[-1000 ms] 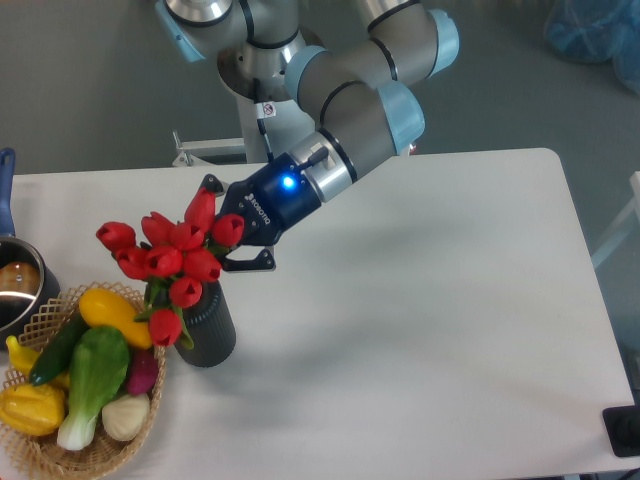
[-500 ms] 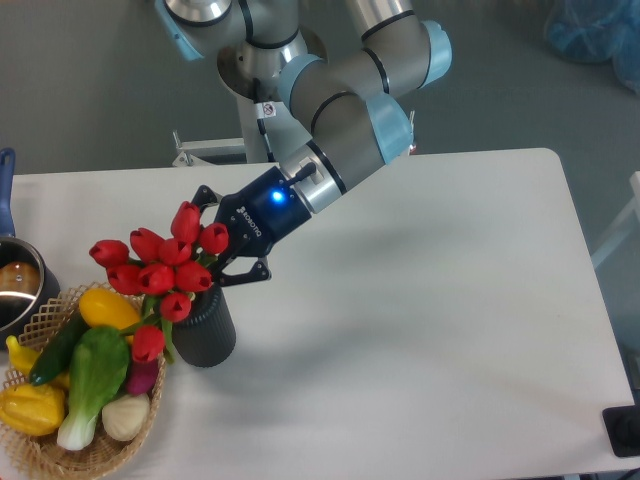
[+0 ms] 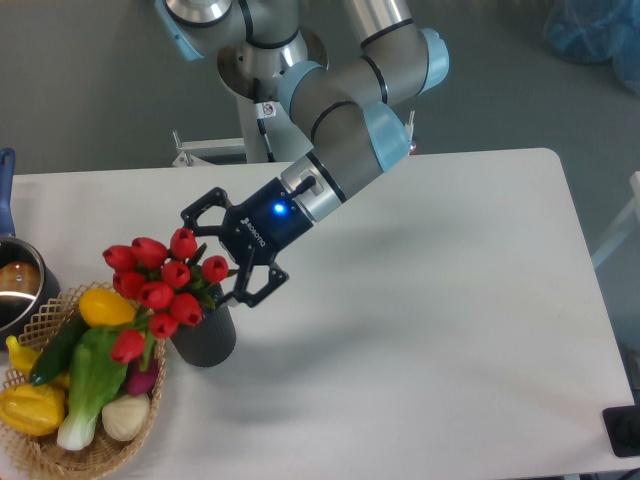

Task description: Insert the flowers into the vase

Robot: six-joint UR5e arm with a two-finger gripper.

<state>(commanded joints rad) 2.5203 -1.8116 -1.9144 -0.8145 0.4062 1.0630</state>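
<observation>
The red tulips point(image 3: 158, 292) stand with their stems in the dark ribbed vase point(image 3: 207, 338) near the table's front left and lean left over the basket. My gripper point(image 3: 214, 257) is open just right of and above the blooms. One finger point(image 3: 197, 211) lies behind them and the other finger point(image 3: 255, 290) lies beside the vase mouth. The jaws stand wide apart and grip nothing. The stems are hidden by the blooms and the vase.
A wicker basket point(image 3: 30, 458) with yellow, green and purple vegetables sits left of the vase, touching or nearly touching it. A metal pot point(image 3: 18, 285) is at the left edge. A black object point(image 3: 624, 432) is at the table's front right corner.
The gripper has opened and let go of the tulips. The bunch has dropped lower into the vase and tilted left. The gripper has shifted slightly left and down.
</observation>
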